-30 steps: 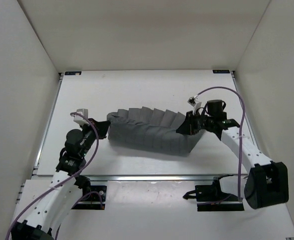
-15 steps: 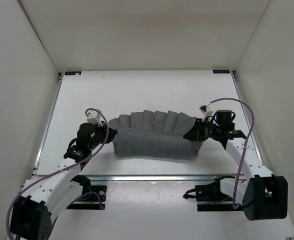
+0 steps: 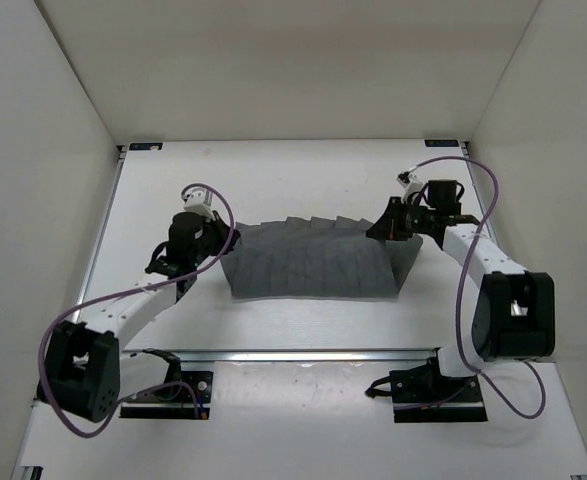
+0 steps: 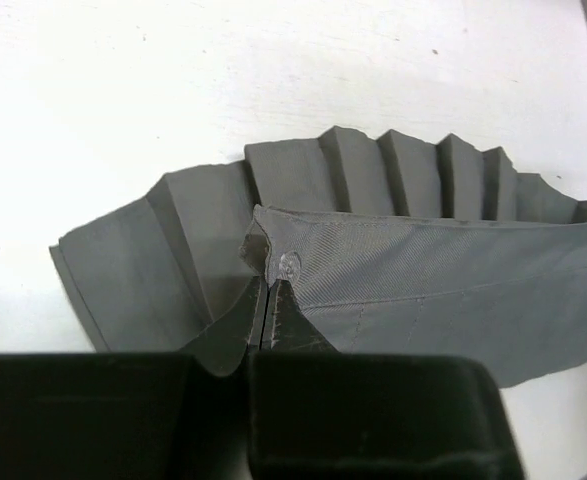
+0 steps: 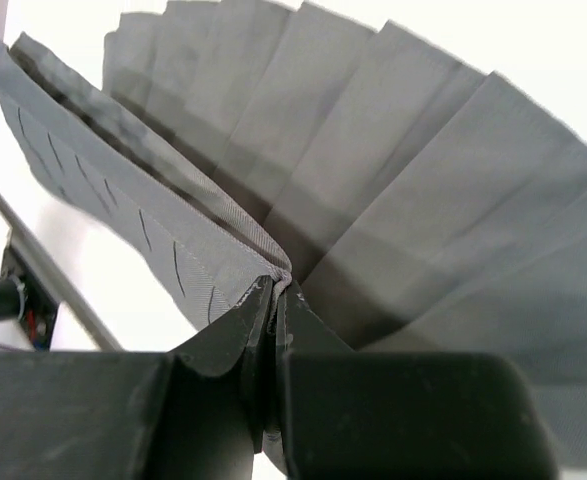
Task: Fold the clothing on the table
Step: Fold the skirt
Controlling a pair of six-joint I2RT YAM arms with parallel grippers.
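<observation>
Grey pleated cloth, the skirt (image 3: 308, 265), is spread across the middle of the table (image 3: 273, 175), with its long axis running left to right. It is held at both ends. The left gripper (image 3: 223, 243) is clamped on the left end of the waistband (image 4: 423, 270), just beside a small round fastener (image 4: 289, 265). The right gripper (image 3: 385, 228) is pinched on the right end of the same band. In both wrist views the jaws are seen pressed together with only fabric between them.

The band is thus stretched between the two arms. The pleats (image 3: 313, 222) are fanned out on the far side of it, their zigzag hem showing just beyond the held edge. The rest of the cloth lies toward the near side.

Neither arm is nearer than the other, since each is already at its own end of the skirt. The coming move is judged to turn on this left-to-right line. If the held edge is to be laid down as a clean fold, both ends would have to be carried together and level, square to the long axis. Otherwise the band could be skewed or the pleats dragged out of order.
</observation>
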